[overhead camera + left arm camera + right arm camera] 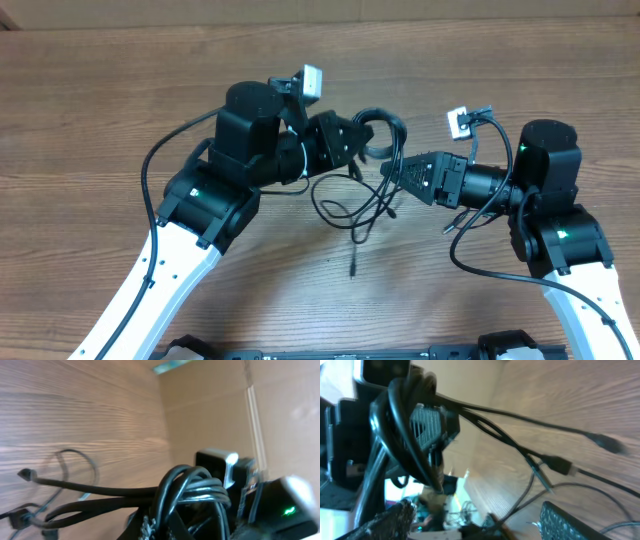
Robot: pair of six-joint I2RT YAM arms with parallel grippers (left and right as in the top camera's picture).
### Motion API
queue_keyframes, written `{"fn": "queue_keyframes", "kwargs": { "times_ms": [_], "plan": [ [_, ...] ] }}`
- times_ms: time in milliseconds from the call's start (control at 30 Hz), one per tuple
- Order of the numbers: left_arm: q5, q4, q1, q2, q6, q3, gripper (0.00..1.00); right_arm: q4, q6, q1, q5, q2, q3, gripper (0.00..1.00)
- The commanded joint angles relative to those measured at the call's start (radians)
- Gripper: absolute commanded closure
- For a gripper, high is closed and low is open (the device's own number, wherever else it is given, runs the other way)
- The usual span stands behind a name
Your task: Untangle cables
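The cables (352,205) are thin black cords, bunched in a coil (382,130) with loose strands hanging to the table. Plug ends lie at the front (353,270) and middle (393,212). My left gripper (360,145) is shut on the coil and holds it above the table. In the left wrist view the coil (192,487) sits clamped between the fingers (200,530). My right gripper (388,172) is open, just right of the coil. In the right wrist view its fingers (475,515) are spread wide, with the coil (405,425) ahead and strands (540,460) trailing past.
The wooden table (120,90) carries both arms. Thicker black arm wires (150,170) (480,265) loop beside the left arm and the right arm. White tags sit on the left wrist (310,80) and the right wrist (460,122).
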Motion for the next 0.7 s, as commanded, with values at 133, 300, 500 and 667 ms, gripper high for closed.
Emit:
{"fn": "queue_keyframes", "kwargs": {
  "times_ms": [133, 300, 500, 667],
  "plan": [
    [-0.138, -0.256, 0.004, -0.01, 0.501, 0.007, 0.96, -0.018, -0.16, 0.005, 0.053, -0.007, 0.013, 0.19],
    [-0.187, -0.354, 0.003, -0.01, 0.64, 0.007, 0.96, -0.025, -0.179, 0.005, 0.09, -0.007, 0.013, 0.2],
    [-0.17, -0.35, -0.043, -0.01, 0.701, 0.007, 0.96, -0.026, -0.307, 0.005, 0.025, -0.007, 0.013, 0.33],
    [-0.151, -0.334, -0.093, -0.01, 0.693, 0.007, 0.96, -0.063, -0.471, 0.005, -0.016, -0.007, 0.013, 0.4]
  ]
}}
